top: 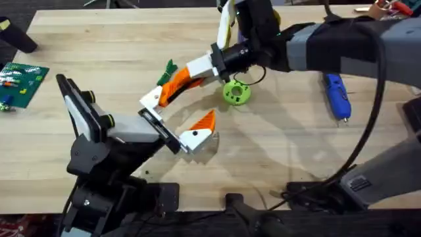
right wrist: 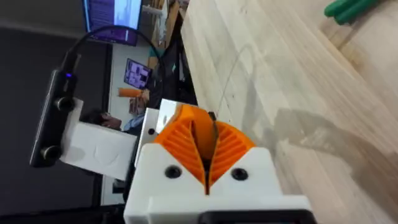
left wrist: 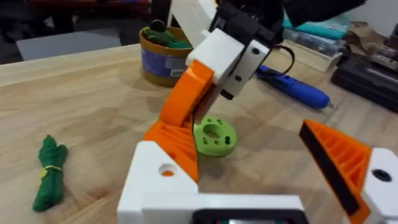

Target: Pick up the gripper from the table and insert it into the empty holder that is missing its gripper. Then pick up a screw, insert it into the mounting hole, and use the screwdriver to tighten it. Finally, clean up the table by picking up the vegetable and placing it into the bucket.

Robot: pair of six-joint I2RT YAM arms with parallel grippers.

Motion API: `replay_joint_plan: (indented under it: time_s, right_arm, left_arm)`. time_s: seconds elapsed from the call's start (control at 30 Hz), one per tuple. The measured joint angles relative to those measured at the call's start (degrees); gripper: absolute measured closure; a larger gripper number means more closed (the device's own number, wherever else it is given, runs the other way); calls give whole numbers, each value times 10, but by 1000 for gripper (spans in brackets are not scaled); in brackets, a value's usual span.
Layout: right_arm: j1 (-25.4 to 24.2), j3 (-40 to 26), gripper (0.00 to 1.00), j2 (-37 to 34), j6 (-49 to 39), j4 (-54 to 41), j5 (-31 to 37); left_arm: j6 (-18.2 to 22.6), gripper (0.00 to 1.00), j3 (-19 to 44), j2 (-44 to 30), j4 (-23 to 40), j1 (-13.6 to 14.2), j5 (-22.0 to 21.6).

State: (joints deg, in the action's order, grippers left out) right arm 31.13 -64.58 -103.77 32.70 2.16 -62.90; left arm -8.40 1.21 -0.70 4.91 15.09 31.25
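We see our right end effector (top: pixel 172 90), closed with its orange tips pressed together, just beside the green disc (top: pixel 236 93), while our left end effector (top: pixel 181 122) stands wide nearby, the vegetable (top: pixel 169 68) just beyond.

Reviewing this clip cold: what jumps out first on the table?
Mid-table, the right gripper, shut, meets one finger of the open left gripper. Beside them sits a round green disc, with the dark-green vegetable just beyond. The blue screwdriver lies alone off to the right.
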Motion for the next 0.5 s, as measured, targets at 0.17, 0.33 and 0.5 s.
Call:
replay_joint_plan:
  time_s: [0.17, 0.33, 0.5]
  right_arm:
    - [25, 0, 983, 0, 19, 35, 24]
    - [39, 0, 983, 0, 21, 41, 33]
    - [39, 0, 983, 0, 18, 42, 32]
  left_arm:
    - [0, 18, 0, 0, 0, -3, -22]
    - [0, 18, 0, 0, 0, -3, -26]
    - [0, 18, 0, 0, 0, -3, -26]
